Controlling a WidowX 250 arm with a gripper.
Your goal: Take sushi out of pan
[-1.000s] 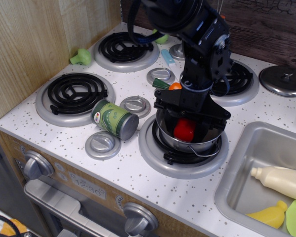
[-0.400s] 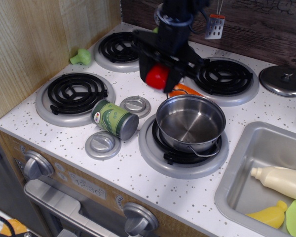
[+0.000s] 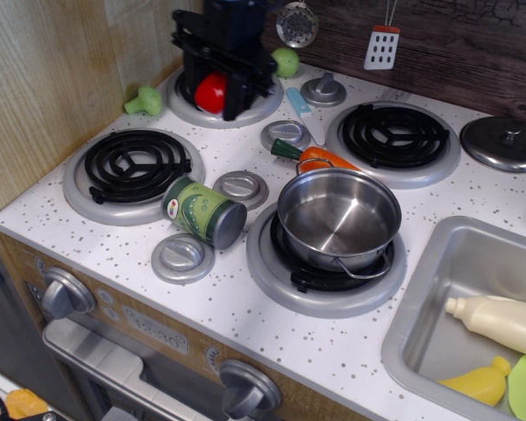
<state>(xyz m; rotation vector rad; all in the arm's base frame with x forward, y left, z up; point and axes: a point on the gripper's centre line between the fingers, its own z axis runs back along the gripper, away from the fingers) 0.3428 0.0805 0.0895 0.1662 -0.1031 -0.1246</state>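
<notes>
Fingers (image 3: 234, 86) flank sushi (image 3: 211, 92), gripper (image 3: 215, 88) clamped; pan (image 3: 338, 217) apart.

Glossy sushi (image 3: 210, 92), shiny, seemingly steel pan (image 3: 337, 215)

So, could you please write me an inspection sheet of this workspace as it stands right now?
Surface: white speckled toy stove top with four coil burners; steel sink at right.
Job's things: small glossy red sushi block held in the tool over the back-left burner; round shiny steel pan on the front-right burner, empty.
Clutter: orange carrot behind the pan; green can on its side; grey lid; cream bottle in the sink.
Grippers: black tool shut on the sushi.
Cables: a black one at the bottom left corner.
Surroundings: wooden wall left; dark back panel with hanging utensils.
</notes>
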